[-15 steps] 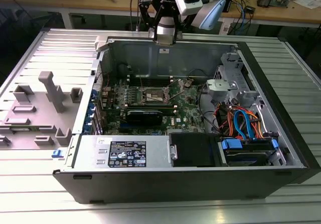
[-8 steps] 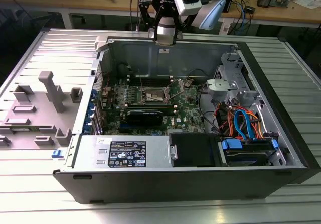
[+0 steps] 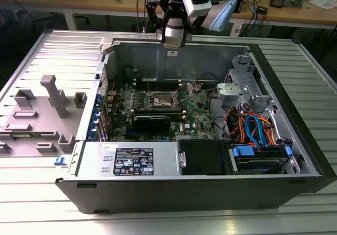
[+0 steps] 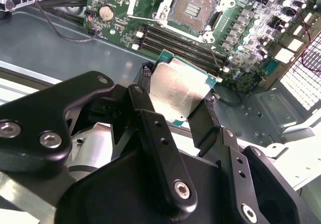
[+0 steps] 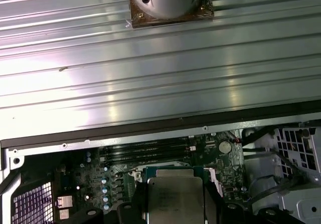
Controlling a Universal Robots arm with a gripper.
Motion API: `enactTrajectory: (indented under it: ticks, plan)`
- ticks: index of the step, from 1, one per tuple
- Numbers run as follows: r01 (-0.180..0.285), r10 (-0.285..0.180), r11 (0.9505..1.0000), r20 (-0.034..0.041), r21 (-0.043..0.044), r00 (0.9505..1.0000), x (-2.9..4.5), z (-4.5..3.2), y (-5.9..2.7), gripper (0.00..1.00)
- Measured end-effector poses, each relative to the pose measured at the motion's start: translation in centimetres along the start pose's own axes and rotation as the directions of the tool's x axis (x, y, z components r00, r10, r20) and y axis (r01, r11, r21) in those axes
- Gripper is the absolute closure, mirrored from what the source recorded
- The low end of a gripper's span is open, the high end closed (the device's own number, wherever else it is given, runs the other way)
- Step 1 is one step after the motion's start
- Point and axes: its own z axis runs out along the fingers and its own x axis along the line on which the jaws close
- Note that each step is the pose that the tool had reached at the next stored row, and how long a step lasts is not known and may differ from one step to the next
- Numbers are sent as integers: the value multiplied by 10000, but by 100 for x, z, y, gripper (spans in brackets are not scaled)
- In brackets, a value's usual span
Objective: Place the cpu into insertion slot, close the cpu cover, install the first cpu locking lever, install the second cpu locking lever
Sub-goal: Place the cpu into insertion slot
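Dull silver metal: that's the top of the cpu [image 4: 183, 91], held flat in the gripper [image 4: 176, 89]. The black fingers [image 4: 203, 121] are clamped on two opposite edges of it, so I log the gripper as closed on the chip. The chip is in the air, touching nothing else.

In the exterior view the arm [image 3: 184, 3] is at upper centre of the frame, over the rear wall of the open computer case [image 3: 210, 193]. The insertion slot [image 3: 160, 99] is at mid-frame on the green board [image 3: 197, 114], lower in the frame than the gripper. In the second wrist view the slot [image 4: 193, 8] has its contact field bare, with nothing closed over it. Long black memory slots [image 4: 175, 43] lie between it and the chip.

My call: step one, placing the cpu, is in hand, with the chip carried but not seated. This step calls for squaring the chip's edges to the slot's rim and keeping it level. A tilted touchdown risks the contacts.
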Motion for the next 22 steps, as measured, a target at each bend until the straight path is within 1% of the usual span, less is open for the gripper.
enactTrajectory:
  ticks: [11,15,22]
  plan:
    - [-10,10,10000,0,3,10000,-1,1,-7,46]
    - [-234,234,9997,19,0,9997,-2,5,-8,46]
    - [-275,275,9996,24,-2,9996,-2,6,-9,46]
